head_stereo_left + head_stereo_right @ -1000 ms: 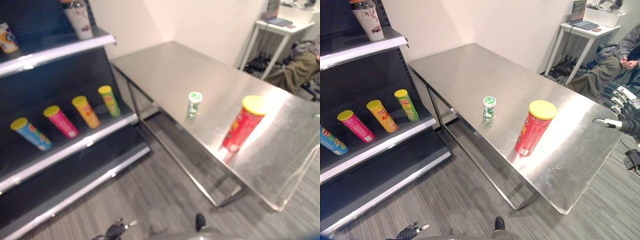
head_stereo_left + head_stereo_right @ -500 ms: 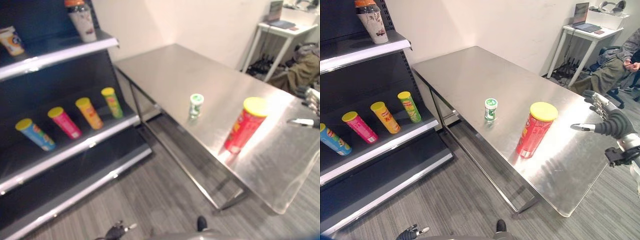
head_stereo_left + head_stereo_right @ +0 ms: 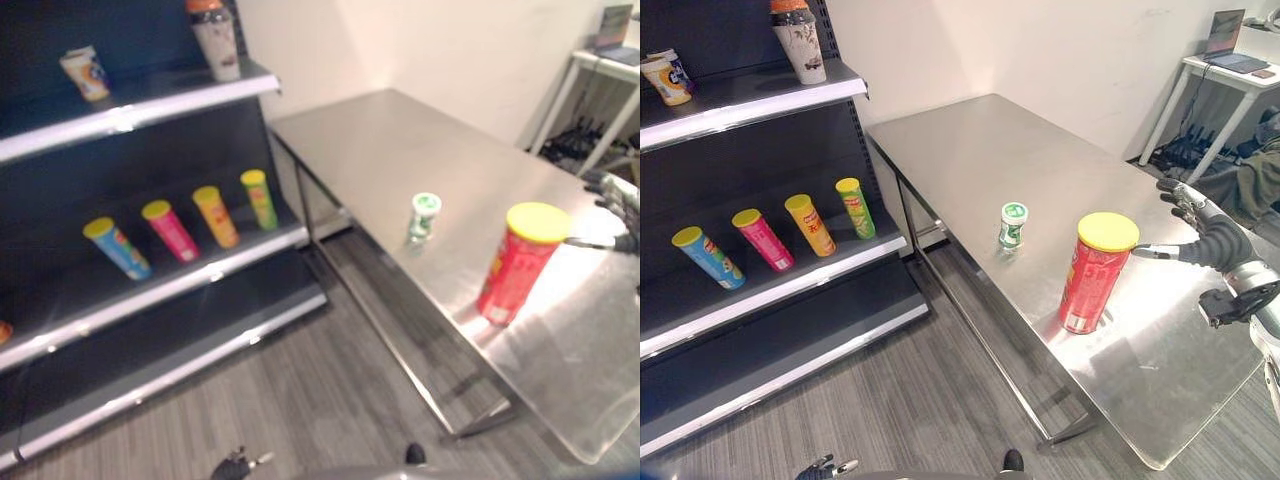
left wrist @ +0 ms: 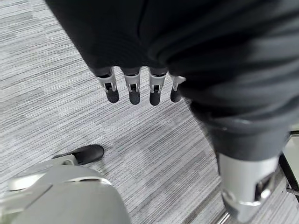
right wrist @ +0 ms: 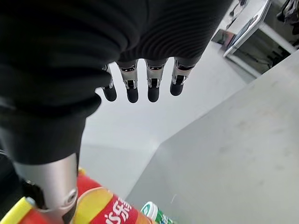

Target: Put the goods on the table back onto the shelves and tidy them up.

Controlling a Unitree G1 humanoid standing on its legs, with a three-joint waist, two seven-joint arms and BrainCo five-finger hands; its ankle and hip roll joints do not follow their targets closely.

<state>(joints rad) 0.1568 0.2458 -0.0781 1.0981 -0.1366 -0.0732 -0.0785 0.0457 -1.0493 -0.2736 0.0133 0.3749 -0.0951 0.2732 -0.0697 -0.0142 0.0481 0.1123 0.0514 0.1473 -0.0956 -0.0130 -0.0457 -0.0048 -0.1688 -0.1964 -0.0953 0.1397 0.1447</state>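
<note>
Now the right hand (image 3: 1208,238), fingers spread, lines up beside the red can (image 3: 1092,272) on the bench (image 3: 970,150), ready to grip.

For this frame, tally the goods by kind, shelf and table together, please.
Tall chip cans: 5 (blue, pink, orange, green on the shelf; red with yellow lid on the table)
Small green-lidded container on the table: 1
Cups on the upper shelf: 3 (one tall, two small)
Orange item at the shelf's left edge: 1
Total: 10
</note>
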